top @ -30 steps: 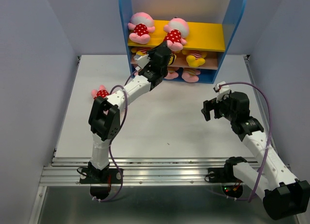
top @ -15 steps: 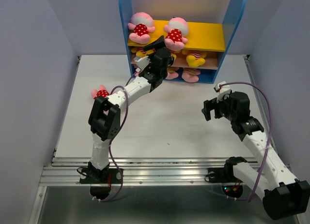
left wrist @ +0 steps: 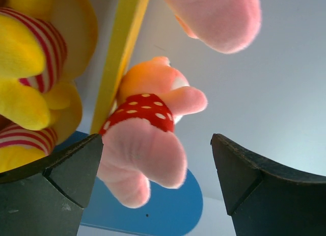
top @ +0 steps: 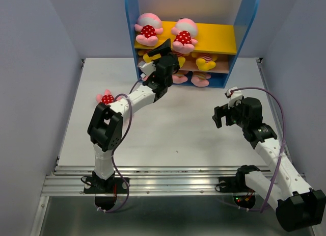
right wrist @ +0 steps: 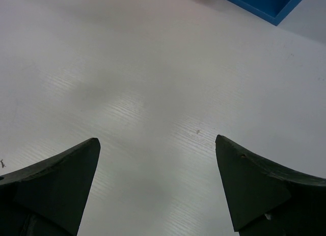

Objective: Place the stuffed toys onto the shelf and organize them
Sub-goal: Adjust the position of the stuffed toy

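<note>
The shelf [top: 131,22] holds two pink pigs in red dotted outfits [top: 147,30] [top: 184,35] on its yellow board [top: 219,38]. Yellow bears [top: 206,60] sit on the brown board, and tan-striped pigs [top: 199,79] on the blue base. My left gripper [top: 169,51] is open at the shelf front, just below the second dotted pig. In the left wrist view that pig [left wrist: 145,139] hangs over the yellow board edge [left wrist: 125,47], its feet between the spread fingers [left wrist: 76,169], ungripped. My left gripper [left wrist: 157,149] holds nothing. A third dotted pig [top: 106,98] lies on the table. My right gripper [top: 220,115] [right wrist: 158,144] hovers open, holding nothing.
A yellow bear [left wrist: 30,68] fills the left of the left wrist view. The white table [top: 168,129] is walled by grey panels on both sides. The shelf's blue base corner [right wrist: 265,1] shows far ahead of the right gripper.
My left gripper has opened and let go of the dotted pig on the yellow board, then drawn slightly back and left. The right arm has not moved.
</note>
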Controlling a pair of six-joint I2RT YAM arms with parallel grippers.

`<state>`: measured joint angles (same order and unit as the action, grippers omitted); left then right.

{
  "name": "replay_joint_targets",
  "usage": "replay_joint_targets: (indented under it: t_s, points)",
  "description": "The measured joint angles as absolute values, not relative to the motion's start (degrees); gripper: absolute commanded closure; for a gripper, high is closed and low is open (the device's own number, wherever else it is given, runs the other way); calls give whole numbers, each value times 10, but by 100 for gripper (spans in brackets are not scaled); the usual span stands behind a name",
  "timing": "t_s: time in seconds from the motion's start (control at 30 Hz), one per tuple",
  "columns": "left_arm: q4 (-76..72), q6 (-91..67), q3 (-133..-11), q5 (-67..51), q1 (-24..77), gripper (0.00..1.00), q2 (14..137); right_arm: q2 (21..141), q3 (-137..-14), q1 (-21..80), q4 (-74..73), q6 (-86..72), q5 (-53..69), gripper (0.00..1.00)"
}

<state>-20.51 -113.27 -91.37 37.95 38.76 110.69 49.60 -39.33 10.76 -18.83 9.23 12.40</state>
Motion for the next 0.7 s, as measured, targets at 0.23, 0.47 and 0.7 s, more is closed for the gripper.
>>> replay_joint_targets:
  t_s: [0.23,0.47,0.7]
  points:
    - [-259,-1103,-895,368,383,1,1077,497,-393,108,-188,92,124,0]
    - [-272,-1084,-830,358,381,1,1036,500,-393,108,-188,93,124,0]
    - [-286,-1027,-755,316,381,1,983,500,-393,102,-188,95,124,0]
